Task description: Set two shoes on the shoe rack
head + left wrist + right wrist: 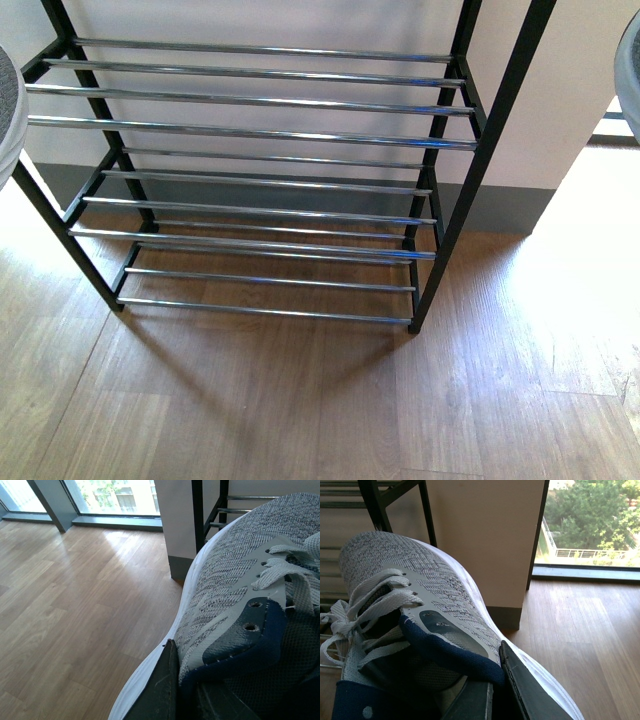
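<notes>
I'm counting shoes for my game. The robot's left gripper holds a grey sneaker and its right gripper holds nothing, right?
Not quite. The right gripper is clamped on a grey knit sneaker too, as the right wrist view shows. The left gripper does hold a grey sneaker.

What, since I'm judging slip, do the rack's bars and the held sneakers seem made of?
The rack bars: likely chromed metal, mirror-shiny with bright glints. The left sneaker and right sneaker: grey knit fabric uppers, visible weave; white soles look like foam or rubber.
</notes>
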